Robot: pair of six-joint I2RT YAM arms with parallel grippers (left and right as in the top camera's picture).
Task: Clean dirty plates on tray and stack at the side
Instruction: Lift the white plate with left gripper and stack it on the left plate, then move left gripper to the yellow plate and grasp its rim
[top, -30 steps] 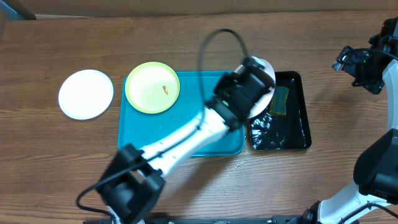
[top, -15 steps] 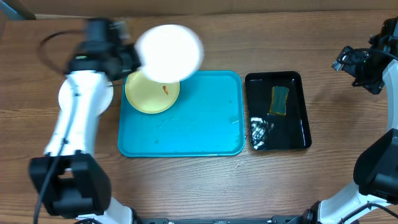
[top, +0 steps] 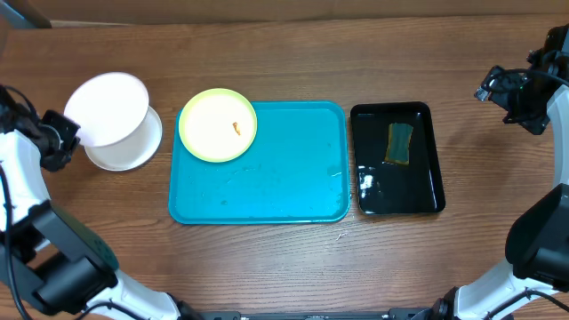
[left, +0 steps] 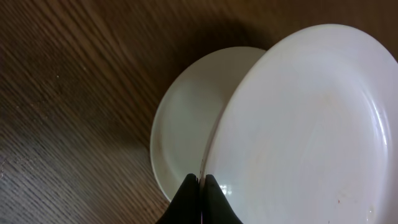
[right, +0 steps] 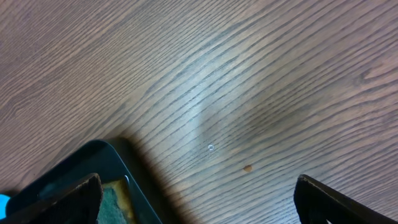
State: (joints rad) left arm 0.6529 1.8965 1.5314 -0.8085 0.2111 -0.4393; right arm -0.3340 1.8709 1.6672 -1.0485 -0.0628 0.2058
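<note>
surface: wooden table (top: 293, 53) | left: white plate (top: 131, 158), flat | centre: turquoise tray (top: 276, 173) | right: black tray (top: 418, 194)

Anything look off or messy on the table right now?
The yellow-green plate overhangs the top-left corner of the turquoise tray and carries an orange smear. The left gripper holds a white plate tilted over the other white plate.

I count two white plates (top: 107, 108) (top: 124, 158), one yellow-green plate (top: 218, 124), one blue tray (top: 267, 191), one black tray (top: 428, 201), one sponge (top: 400, 143), one counter (top: 284, 53) and my two claws, the left claw (left: 202, 179) and the right claw (right: 196, 190).
</note>
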